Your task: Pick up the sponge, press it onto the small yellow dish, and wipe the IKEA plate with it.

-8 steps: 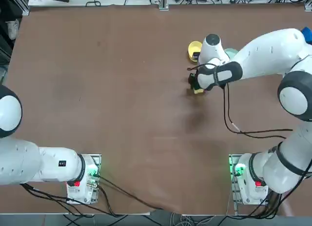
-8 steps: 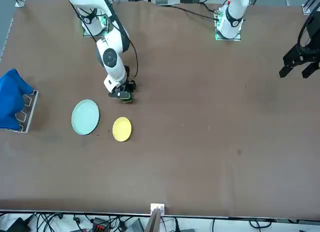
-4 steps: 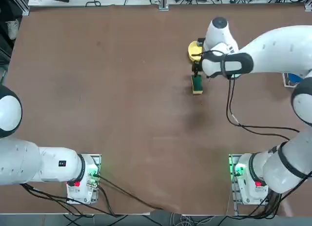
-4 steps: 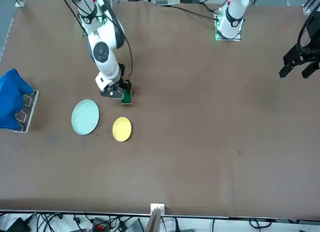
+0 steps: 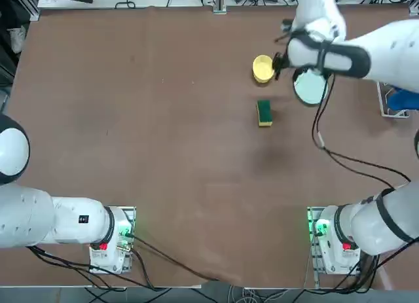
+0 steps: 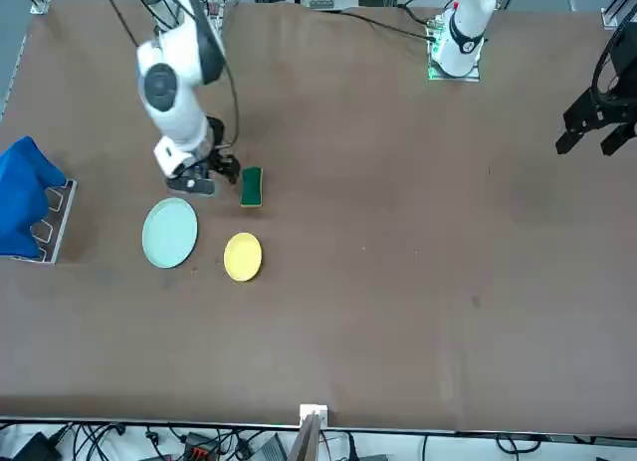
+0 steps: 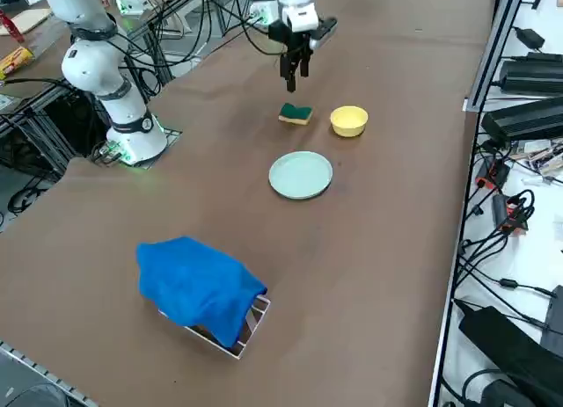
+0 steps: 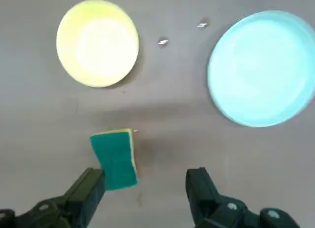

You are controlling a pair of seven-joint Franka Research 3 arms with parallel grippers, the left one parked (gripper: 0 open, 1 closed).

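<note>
Sponge lies flat on the brown surface, green face up, a little above the centre-right of the top frame, free of any grip. The yellow dish sits just above it in that frame and the pale blue plate to the dish's right, partly under the arm. The right end effector hangs above all three with its fingers spread and nothing between them.

This fits either a sponge waiting to be taken or one set down after the wiping, so I would not name a move. If a grasp is meant, I judge it goes best with the fingers closing across the sponge's short sides, low enough to catch the foam and not skid off its top, and squared to its long edge.

The wrist view shows the open fingers plainly, with the sponge off towards one finger, not centred between them. The top view hides part of the plate; the front and right side views show it whole and apart from the dish.
</note>
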